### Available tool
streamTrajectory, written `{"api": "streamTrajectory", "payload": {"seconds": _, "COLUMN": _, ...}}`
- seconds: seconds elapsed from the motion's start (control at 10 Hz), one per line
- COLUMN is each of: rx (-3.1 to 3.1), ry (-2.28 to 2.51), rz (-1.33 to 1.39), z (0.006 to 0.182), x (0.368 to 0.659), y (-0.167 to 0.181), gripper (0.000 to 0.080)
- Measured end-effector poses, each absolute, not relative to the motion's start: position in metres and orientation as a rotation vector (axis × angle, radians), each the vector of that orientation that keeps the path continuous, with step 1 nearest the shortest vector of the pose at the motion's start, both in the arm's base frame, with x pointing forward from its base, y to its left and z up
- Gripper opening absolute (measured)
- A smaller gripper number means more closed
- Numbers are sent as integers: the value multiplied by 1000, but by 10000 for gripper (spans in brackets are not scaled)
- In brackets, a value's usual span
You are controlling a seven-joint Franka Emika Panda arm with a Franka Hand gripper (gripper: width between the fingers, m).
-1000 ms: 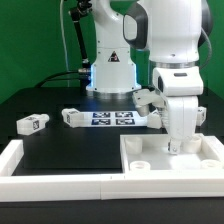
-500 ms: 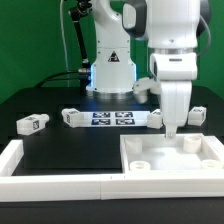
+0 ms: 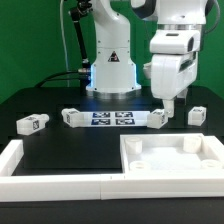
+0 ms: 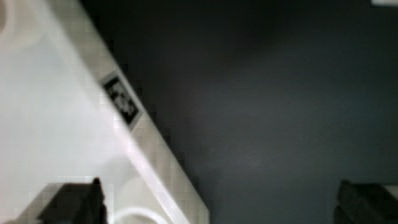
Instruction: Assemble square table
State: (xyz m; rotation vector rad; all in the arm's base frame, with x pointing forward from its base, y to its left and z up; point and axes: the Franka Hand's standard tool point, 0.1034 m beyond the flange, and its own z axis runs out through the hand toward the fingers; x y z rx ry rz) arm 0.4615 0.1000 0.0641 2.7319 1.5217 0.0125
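Two-finger gripper (image 3: 170,101) hovers with its fingers (image 4: 71,203) spread and nothing between them. The white plastic square tabletop with raised rim (image 3: 165,172) sits at the exterior view's lower right, below and in front of the gripper. The nearest short white tagged block leg (image 3: 157,118) lies almost under the gripper, long axis pointing roughly away from the camera. A second leg (image 3: 197,114) is just to its right, and a third leg (image 3: 72,117) and fourth leg (image 3: 32,123) are well to the left. The tabletop recess holds no leg.
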Motion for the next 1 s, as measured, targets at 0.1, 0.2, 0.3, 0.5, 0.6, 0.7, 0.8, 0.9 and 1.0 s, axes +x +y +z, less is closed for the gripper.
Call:
{"api": "streamTrajectory", "payload": {"seconds": 0.1, "rx": 2777, "ry": 1440, "rz": 12, "z": 64, "x": 461, "y": 100, "gripper": 649}}
{"api": "streamTrajectory", "payload": {"seconds": 0.2, "rx": 2807, "ry": 1383, "rz": 12, "z": 64, "x": 461, "y": 101, "gripper": 649}}
{"api": "streamTrajectory", "payload": {"seconds": 0.3, "rx": 2872, "ry": 1249, "rz": 13, "z": 64, "x": 461, "y": 102, "gripper": 649}}
{"api": "streamTrajectory", "payload": {"seconds": 0.5, "rx": 3022, "ry": 831, "rz": 4, "z": 62, "x": 444, "y": 124, "gripper": 649}}
{"api": "streamTrajectory", "payload": {"seconds": 0.6, "rx": 3083, "ry": 621, "rz": -5, "z": 61, "x": 439, "y": 131, "gripper": 649}}
{"api": "streamTrajectory", "payload": {"seconds": 0.7, "rx": 3136, "ry": 426, "rz": -20, "z": 59, "x": 436, "y": 133, "gripper": 649}}
{"api": "streamTrajectory", "payload": {"seconds": 0.8, "rx": 3148, "ry": 375, "rz": -22, "z": 59, "x": 436, "y": 134, "gripper": 649}}
{"api": "streamTrajectory", "payload": {"seconds": 0.9, "rx": 3162, "ry": 290, "rz": -25, "z": 59, "x": 436, "y": 135, "gripper": 649}}
{"api": "streamTrajectory", "payload": {"seconds": 1.0, "rx": 3177, "ry": 157, "rz": -31, "z": 59, "x": 436, "y": 136, "gripper": 649}}
